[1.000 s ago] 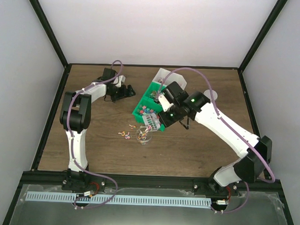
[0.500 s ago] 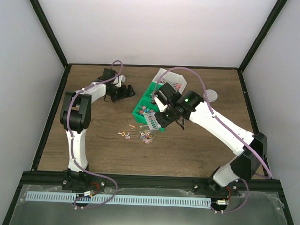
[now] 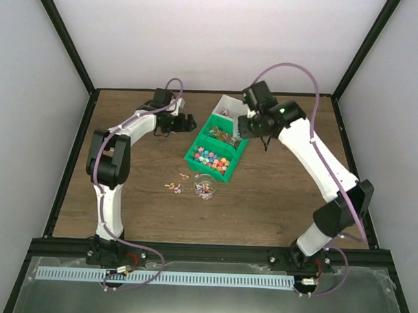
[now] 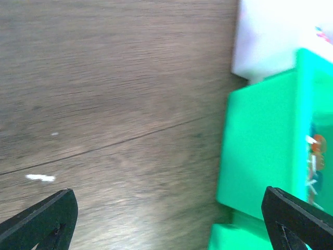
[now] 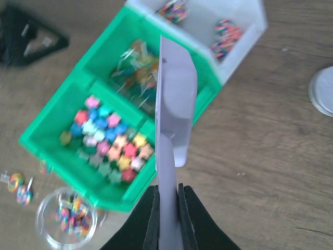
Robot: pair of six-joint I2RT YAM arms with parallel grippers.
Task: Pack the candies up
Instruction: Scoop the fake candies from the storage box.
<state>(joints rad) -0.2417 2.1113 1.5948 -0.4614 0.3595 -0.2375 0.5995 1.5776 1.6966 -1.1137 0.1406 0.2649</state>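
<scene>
The candies (image 5: 112, 140) are lying mostly in a glossy green plastic bin (image 5: 88, 182) on the desk (image 5: 260, 172). One compartment is holding small star-shaped ones in pink, red, orange, yellow, blue and green. The compartment behind it is holding twist-wrapped ones (image 5: 136, 73) in clear, crinkly wrappers. A white bin (image 5: 255, 28), touching the green one's far end, is holding round striped ones (image 5: 223, 31). More are sitting in a clear round cup (image 5: 39, 221) just beside the green bin's near corner. A few striped ones on sticks (image 5: 18, 187) are lying loose on the desk near the cup.

The right fingers (image 5: 192, 213), black and smooth, are pinching narrowly on the flat handle of the scoop (image 5: 174, 104). The scoop is a thin, pale grey piece with a flat, slotted blade, seen edge-on. It is hanging above the green bin, well clear of the candies.

The left fingers (image 4: 49, 216), black and wedge-shaped, are standing spread wide and holding nothing. They are hovering over bare desk just beside the green bin's side wall.

The desk is showing a dark brown wood grain with fine lines and a small white fleck (image 4: 40, 178). A pale round lid (image 5: 322, 91) is lying flat on it, well apart from the bins.
</scene>
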